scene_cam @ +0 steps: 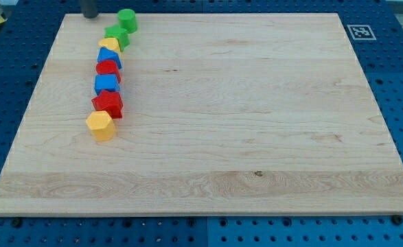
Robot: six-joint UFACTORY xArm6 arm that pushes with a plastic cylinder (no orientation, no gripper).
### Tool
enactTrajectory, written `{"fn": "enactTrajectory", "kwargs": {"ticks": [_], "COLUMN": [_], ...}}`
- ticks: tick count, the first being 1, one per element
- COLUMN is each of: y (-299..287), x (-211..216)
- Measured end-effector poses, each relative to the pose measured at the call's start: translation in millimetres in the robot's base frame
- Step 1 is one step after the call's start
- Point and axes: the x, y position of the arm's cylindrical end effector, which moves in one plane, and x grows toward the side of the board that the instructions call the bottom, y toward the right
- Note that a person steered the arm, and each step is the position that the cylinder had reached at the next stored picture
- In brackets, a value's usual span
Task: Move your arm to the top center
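My tip [90, 16] stood at the tabletop's [256, 137] top-left edge, left of the green cylinder [127, 19]; I carried no pincer, only a bare rod.

My tip [90, 16] top left, beside green cylinder [127, 20], wooden board [256, 123]

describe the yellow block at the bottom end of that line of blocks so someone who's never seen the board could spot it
On the wooden board, a line of coloured blocks runs down the view's left side. Follow it to its lowest end, below the red star-shaped block. There sits the yellow hexagonal block, the only yellow one with no block beneath it.
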Motion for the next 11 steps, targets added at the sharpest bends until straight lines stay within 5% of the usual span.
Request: {"fn": "enactTrajectory", "kwargs": {"ticks": [2,5,6,7,8,9,11], "y": [-44,-42,3,108,204,236,171], "x": [20,274,363,377,316,212,4]}}
